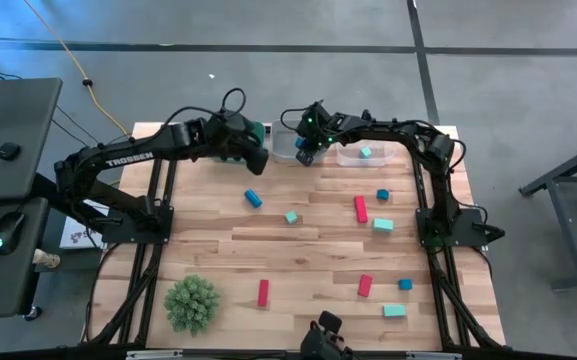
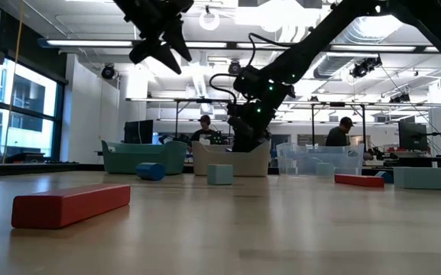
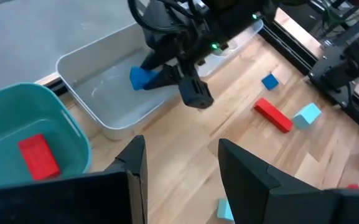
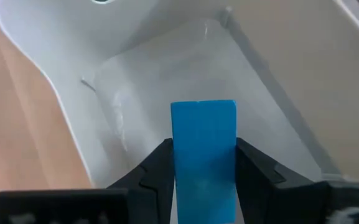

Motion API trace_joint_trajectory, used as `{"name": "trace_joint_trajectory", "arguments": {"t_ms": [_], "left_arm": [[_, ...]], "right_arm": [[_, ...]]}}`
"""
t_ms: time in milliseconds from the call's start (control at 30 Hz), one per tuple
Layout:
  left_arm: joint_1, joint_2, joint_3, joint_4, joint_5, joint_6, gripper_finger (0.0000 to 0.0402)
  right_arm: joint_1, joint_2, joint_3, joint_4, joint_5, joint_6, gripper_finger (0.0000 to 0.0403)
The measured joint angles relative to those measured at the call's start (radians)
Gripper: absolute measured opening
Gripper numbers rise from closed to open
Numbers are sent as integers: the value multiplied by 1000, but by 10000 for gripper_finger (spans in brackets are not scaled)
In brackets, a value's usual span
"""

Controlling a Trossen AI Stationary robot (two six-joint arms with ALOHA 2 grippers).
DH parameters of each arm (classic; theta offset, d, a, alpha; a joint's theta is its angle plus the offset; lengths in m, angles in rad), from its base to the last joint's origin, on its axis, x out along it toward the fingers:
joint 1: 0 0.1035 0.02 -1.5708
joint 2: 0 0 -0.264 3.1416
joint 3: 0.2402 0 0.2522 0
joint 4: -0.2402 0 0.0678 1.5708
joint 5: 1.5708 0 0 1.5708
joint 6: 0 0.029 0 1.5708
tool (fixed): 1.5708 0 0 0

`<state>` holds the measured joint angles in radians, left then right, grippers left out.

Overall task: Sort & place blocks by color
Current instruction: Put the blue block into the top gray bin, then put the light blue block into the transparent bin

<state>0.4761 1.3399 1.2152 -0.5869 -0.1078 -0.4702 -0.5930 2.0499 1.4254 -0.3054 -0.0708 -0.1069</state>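
Observation:
My right gripper reaches down into the pale grey bin, shut on a blue block. In the high view it is at the table's far edge. My left gripper hangs open and holds nothing, above the table beside the teal-green bin. A red block lies on that bin's floor. Several red, blue and teal blocks lie flat on the table, among them a blue one, a teal one and a red bar. My right gripper pinches the blue block by its two long sides between its two fingers. The fingers slant down into the bin from the right and lie along the block. The block's free end sticks out past the fingertips, low inside the bin; whether it touches the floor cannot be told.
A clear bin with a teal block inside stands to the right of the grey bin. A green spiky ball sits near the front left. More blocks lie at the front right. People sit at desks beyond the table.

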Motion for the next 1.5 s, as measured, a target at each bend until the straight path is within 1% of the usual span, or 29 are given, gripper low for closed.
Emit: {"name": "trace_joint_trajectory", "arguments": {"t_ms": [200, 333, 500, 667, 767, 900, 1033, 1267, 1367, 1500], "left_arm": [[-10, 0, 0, -1, 3, -48, 117], [-15, 0, 0, -1, 4, -50, 120], [-15, 0, 0, -23, 47, -50, 137], [-15, 0, 0, -53, 45, -51, 163], [-15, 0, 0, -53, 44, -50, 174], [-15, 0, 0, -53, 52, -43, 177], [-21, 0, 0, -52, 53, 19, 175], [-22, 0, 0, -77, 127, 88, 175], [-26, 0, 0, -108, 130, 92, 177], [-41, 0, 0, -155, 130, 146, 177]], "right_arm": [[0, 0, 0, -3, -1, -4, 159], [0, 0, 0, -4, -2, -4, 170], [0, -11, 0, -6, -5, 19, 172], [0, -58, 0, -33, -4, 22, 172], [0, -102, 0, -68, -6, 54, 167], [5, -173, 0, -139, -31, 132, 159], [20, -244, 0, -223, -65, 205, 151], [87, -339, 0, -415, -60, 321, 145], [133, -361, 0, -466, -58, 379, 145], [202, -377, 0, -515, -36, 469, 145]]}}
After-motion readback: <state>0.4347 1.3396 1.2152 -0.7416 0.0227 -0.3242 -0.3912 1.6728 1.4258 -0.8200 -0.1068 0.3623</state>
